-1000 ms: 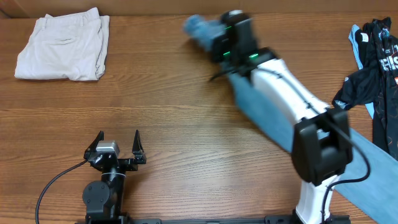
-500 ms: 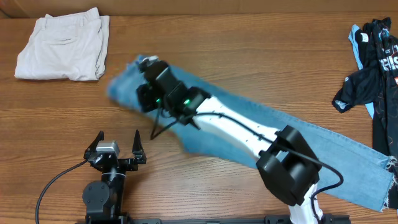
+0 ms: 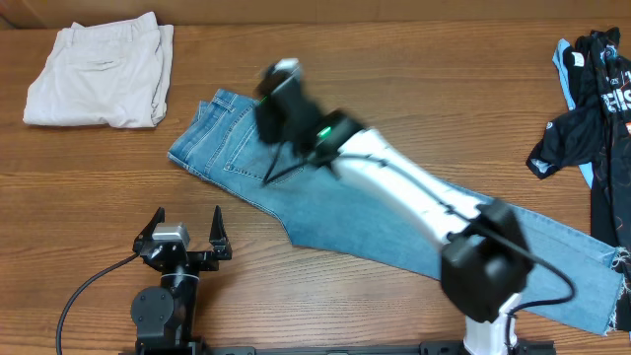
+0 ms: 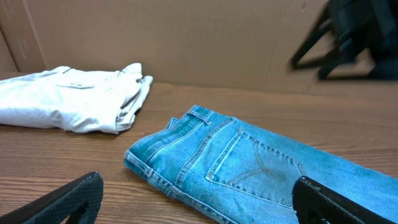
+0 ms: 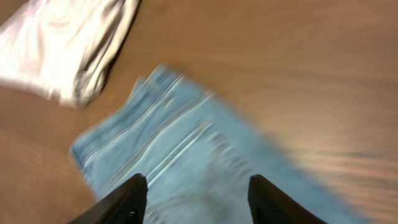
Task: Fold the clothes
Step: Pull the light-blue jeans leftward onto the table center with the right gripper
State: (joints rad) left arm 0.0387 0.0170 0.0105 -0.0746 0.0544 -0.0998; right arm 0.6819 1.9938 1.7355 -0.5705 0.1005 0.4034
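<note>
Jeans (image 3: 325, 202) flat on table (image 3: 394, 59); right claw (image 5: 198, 182) spread above them.

Folded off-white trousers (image 3: 99, 77) on wooden table (image 3: 79, 197), dark printed jersey (image 3: 599, 99) crumpled at its right edge

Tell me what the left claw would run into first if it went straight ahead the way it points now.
The jeans: their waistband end lies straight ahead of the open left claw. The claw's height is unclear, so it might skim over the denim.
</note>
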